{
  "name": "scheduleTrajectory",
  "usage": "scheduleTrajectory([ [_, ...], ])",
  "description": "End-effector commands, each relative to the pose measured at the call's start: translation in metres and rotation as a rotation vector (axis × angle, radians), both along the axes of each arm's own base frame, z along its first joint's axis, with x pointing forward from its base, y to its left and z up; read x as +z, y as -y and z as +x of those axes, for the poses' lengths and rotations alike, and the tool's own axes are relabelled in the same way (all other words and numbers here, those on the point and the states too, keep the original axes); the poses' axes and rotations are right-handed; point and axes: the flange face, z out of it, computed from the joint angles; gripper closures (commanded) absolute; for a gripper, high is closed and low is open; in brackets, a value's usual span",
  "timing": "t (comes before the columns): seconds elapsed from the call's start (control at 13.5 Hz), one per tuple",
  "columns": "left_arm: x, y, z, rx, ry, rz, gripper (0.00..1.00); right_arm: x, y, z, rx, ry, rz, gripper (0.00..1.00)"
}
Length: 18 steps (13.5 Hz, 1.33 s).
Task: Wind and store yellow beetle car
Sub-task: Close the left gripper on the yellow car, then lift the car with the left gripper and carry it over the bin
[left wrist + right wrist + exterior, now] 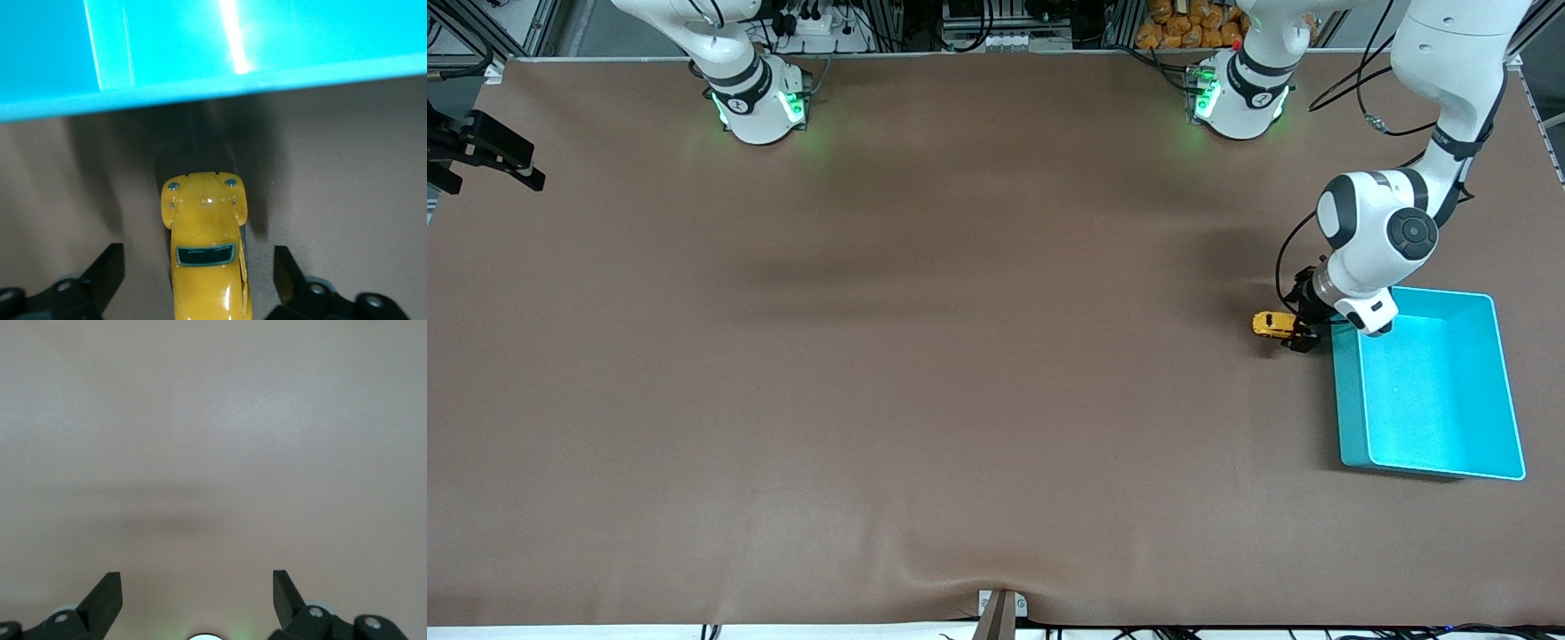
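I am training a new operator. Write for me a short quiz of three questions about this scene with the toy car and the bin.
1. True or false: the yellow beetle car already lies inside the teal bin.
2. Which gripper has its fingers on either side of the car? A) left gripper B) right gripper
3. Fill the gap: the fingers around the car are ____ and do not yet touch it.

Key:
1. False. The car stands on the table, beside the bin's wall toward the right arm's end.
2. A. The right gripper waits open over bare table.
3. open
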Motion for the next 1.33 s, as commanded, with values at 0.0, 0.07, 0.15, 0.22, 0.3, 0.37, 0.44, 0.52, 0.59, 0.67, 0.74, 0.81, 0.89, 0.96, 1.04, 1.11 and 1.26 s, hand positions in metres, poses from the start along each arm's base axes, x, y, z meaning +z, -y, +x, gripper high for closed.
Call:
scheduleTrajectory([
  [0.0,0.000,0.005,0.003,0.014,0.010,-0.007,1.00,0.003,-0.001,-0.008,0.001,0.007,0.014,0.00],
  [0.07,0.000,0.006,0.003,0.009,0.012,-0.006,1.00,0.003,-0.001,-0.008,0.002,0.011,0.014,0.00],
  [0.15,0.002,0.006,0.004,0.009,0.015,-0.005,1.00,0.003,0.000,-0.008,0.001,0.012,0.014,0.00],
  [0.22,0.004,0.006,0.006,0.001,0.021,-0.004,1.00,0.002,0.000,-0.007,0.002,0.012,0.014,0.00],
  [0.3,0.010,0.006,0.009,-0.005,0.032,-0.003,1.00,0.002,0.000,-0.007,0.002,0.012,0.014,0.00],
  [0.37,0.015,0.010,0.012,-0.016,0.041,-0.002,1.00,0.003,0.000,-0.007,0.004,0.014,0.014,0.00],
  [0.44,0.021,0.020,0.014,-0.034,0.052,-0.002,1.00,0.002,0.000,-0.007,0.005,0.012,0.014,0.00],
  [0.52,0.031,0.025,0.019,-0.054,0.069,0.000,1.00,0.002,0.001,-0.007,0.004,0.011,0.014,0.00],
  [0.59,0.044,0.026,0.025,-0.071,0.080,0.002,1.00,0.002,0.001,-0.007,0.004,0.011,0.014,0.00],
  [0.67,0.060,0.027,0.032,-0.102,0.082,0.003,1.00,0.002,0.001,-0.007,0.004,0.009,0.014,0.00],
  [0.74,0.079,0.027,0.040,-0.143,0.079,0.005,1.00,0.002,0.001,-0.007,0.002,0.009,0.014,0.00],
  [0.81,0.101,0.024,0.051,-0.179,0.069,0.006,1.00,0.002,0.001,-0.007,0.002,0.009,0.014,0.00],
  [0.89,0.121,0.023,0.062,-0.225,0.057,0.006,1.00,0.001,0.002,-0.007,0.002,0.008,0.013,0.00],
  [0.96,0.139,0.018,0.074,-0.268,0.046,0.007,1.00,0.001,0.001,-0.007,0.002,0.006,0.015,0.00],
  [1.04,0.154,0.009,0.085,-0.308,0.037,0.006,1.00,0.001,0.001,-0.007,0.002,0.006,0.015,0.00],
  [1.11,0.171,-0.007,0.096,-0.338,0.034,0.006,1.00,0.001,0.002,-0.007,0.002,0.006,0.013,0.00],
  [1.26,0.195,-0.035,0.110,-0.419,0.031,0.008,1.00,0.001,0.002,-0.007,0.002,0.006,0.013,0.00],
])
